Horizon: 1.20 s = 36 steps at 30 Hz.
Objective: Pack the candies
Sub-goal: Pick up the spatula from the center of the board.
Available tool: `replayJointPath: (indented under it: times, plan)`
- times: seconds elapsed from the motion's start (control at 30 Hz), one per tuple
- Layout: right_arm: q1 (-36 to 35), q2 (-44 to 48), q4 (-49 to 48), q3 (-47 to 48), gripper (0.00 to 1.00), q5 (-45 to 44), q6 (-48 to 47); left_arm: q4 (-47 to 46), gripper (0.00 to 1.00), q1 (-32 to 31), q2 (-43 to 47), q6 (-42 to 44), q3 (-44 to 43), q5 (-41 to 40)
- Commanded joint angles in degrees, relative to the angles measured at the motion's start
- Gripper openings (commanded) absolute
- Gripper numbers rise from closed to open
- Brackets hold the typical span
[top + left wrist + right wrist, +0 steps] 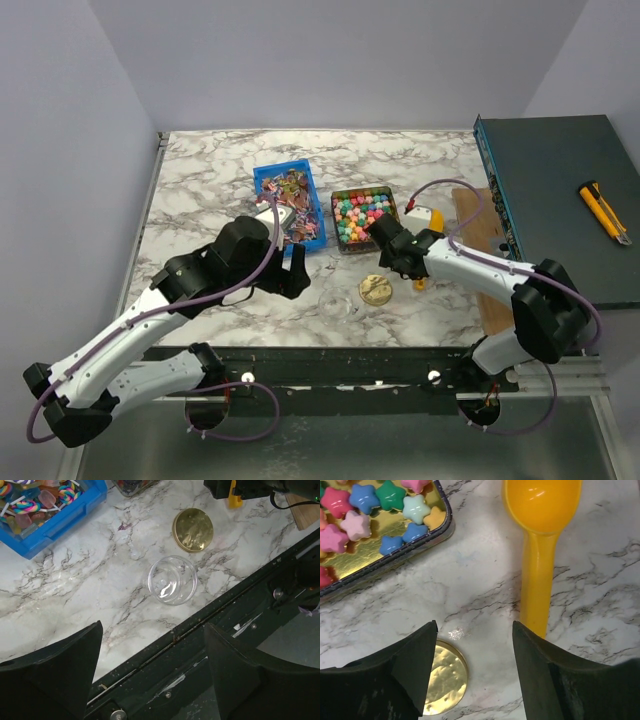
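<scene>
Shiny wrapped candies (290, 200) fill a blue bin (262, 178), also in the left wrist view (35, 502). Chunky star-shaped candies (360, 215) in pink, blue, green and yellow lie in a gold-lined tin (345, 249), also in the right wrist view (365, 510). A clear empty jar (171, 580) stands near the table's front edge, next to a round gold lid (193, 530). My left gripper (296, 276) is open and empty, near the jar (152, 655). My right gripper (398, 262) is open and empty (475, 650), above the table between the lid (445, 685) and a yellow scoop (542, 530).
The scoop (428, 218) lies right of the tin. A wooden board (478, 225), a dark green box (560, 190) and a yellow utility knife (603, 212) are at the right. The table's black front rail (240, 630) runs just below the jar.
</scene>
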State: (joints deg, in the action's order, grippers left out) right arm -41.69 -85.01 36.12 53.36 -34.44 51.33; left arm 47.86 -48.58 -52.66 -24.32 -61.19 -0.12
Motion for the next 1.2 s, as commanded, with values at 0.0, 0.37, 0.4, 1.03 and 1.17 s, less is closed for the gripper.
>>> replayJointPath:
  times: [0.0, 0.37, 0.4, 1.03, 1.17]
  plan:
    - [-0.30, -3.16, 3.30, 2.40, 0.67, -8.26, 3.64, -0.97, 0.85, 1.65, 2.97, 3.86, 2.44, 3.02]
    - [4.04, -4.37, 2.05, 3.31, 0.70, -10.46, 0.60, -6.24, 0.99, 5.06, 5.50, 4.96, 9.28, 5.30]
    - [4.61, -4.40, 1.76, 3.13, 0.70, -10.18, 0.18, -6.39, 0.99, 5.23, 5.72, 4.89, 9.84, 5.31]
    - [13.52, -3.16, -11.20, -5.51, 0.63, 3.14, -5.43, -6.81, 0.99, 6.87, 7.80, 5.93, 13.22, 3.48]
    - [13.66, -2.71, -12.27, -6.53, 0.57, 3.91, -5.39, -6.78, 0.99, 6.84, 7.32, 6.03, 13.38, 3.02]
